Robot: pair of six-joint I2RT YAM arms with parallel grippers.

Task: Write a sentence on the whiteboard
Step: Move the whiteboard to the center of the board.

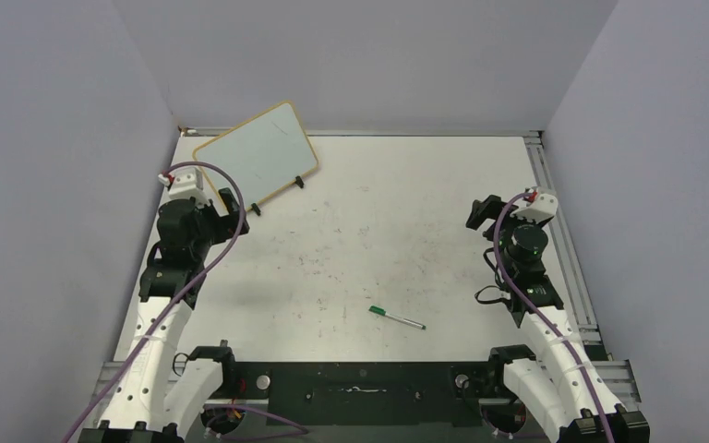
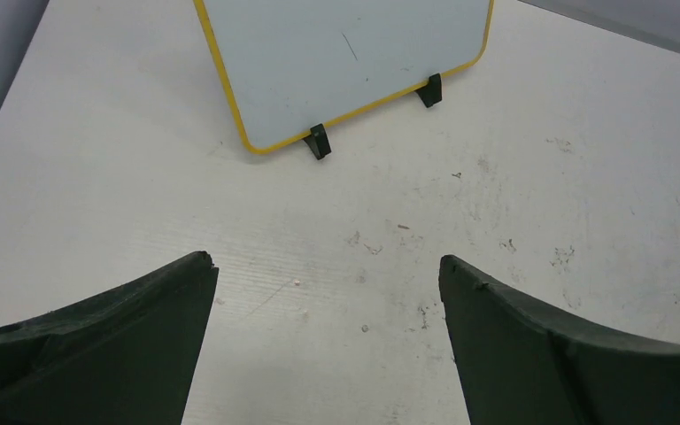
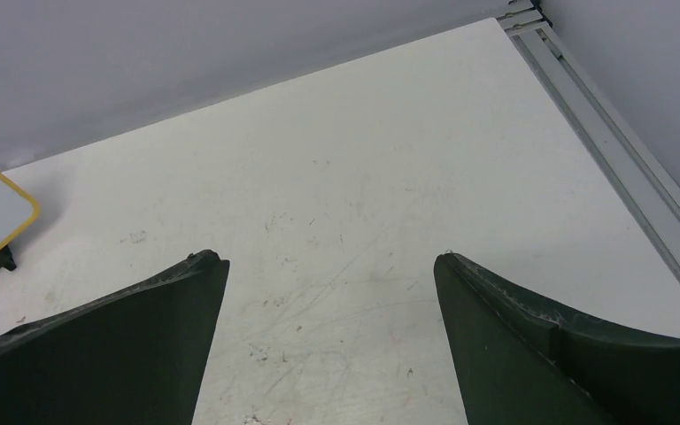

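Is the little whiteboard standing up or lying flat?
Standing up, tilted back. The whiteboard rests on its lower edge in two black clip feet on the table.

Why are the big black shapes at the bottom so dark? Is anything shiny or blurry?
Left wrist view: they are fingers of the left gripper, black, close up, showing no detail; the whiteboard looks sharp, no glare. Right wrist view: fingers of the right gripper, equally dark; scuffs on the table look crisp. Top view: soft, even light, only faint shadows.
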